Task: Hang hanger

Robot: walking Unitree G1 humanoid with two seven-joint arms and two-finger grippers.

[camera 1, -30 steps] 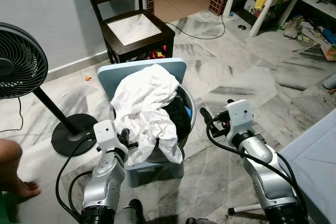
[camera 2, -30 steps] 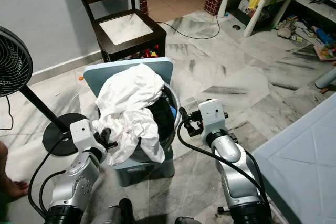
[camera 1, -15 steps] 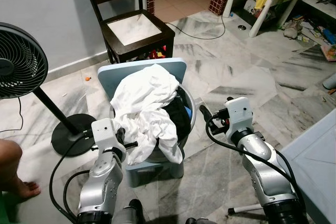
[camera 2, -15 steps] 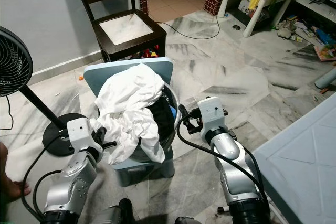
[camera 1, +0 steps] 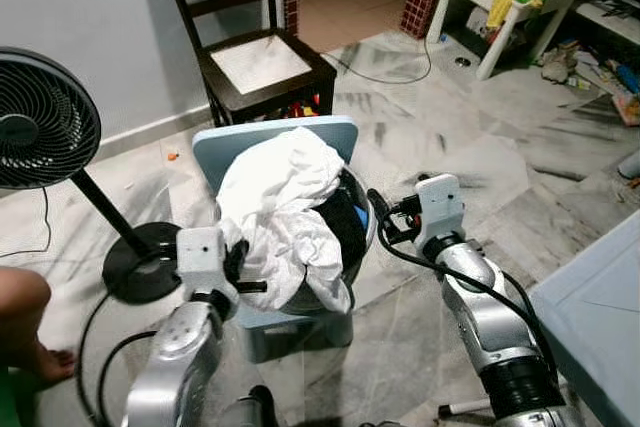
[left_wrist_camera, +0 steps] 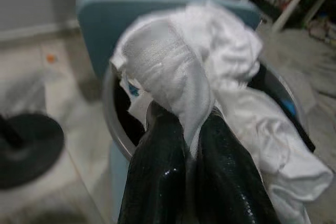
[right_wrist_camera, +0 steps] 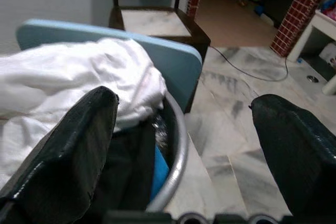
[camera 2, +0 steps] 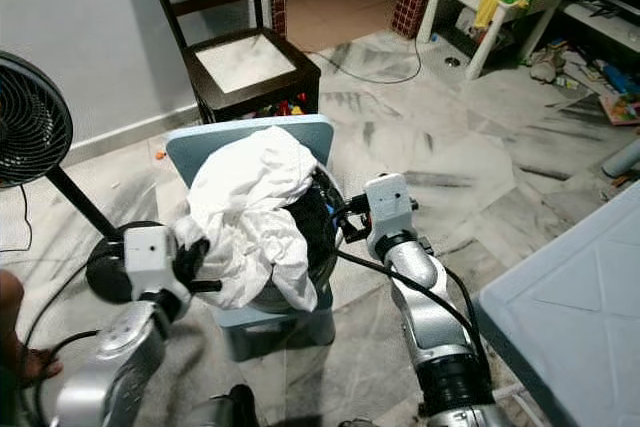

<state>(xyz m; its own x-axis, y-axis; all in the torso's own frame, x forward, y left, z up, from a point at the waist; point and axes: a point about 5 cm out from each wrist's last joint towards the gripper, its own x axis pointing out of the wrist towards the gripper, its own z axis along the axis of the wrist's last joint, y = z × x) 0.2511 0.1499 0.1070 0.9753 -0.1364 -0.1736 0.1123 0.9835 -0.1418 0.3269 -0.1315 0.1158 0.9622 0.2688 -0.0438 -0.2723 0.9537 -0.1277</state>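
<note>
A white garment (camera 1: pixel 285 197) is heaped over a round grey basin (right_wrist_camera: pixel 177 153), and dark clothes (camera 1: pixel 340 222) lie under it. The basin stands on a light blue plastic stool (camera 1: pixel 270 137). My left gripper (left_wrist_camera: pixel 191 129) is at the basin's left side, shut on a fold of the white garment. Over the basin's right rim, my right gripper (right_wrist_camera: pixel 184 100) is open with its fingers wide apart and nothing between them.
A dark wooden chair (camera 1: pixel 262 62) stands just behind the stool. A black standing fan (camera 1: pixel 40 132) is to the left, with a person's leg (camera 1: pixel 22 317) near it. A white table (camera 1: pixel 500 7) with clutter is at the far right, and a pale blue surface (camera 1: pixel 600 307) at the near right.
My left gripper has risen, already closed on the white garment's left side. The right gripper has moved left to the basin's rim. The camera has shifted slightly.
</note>
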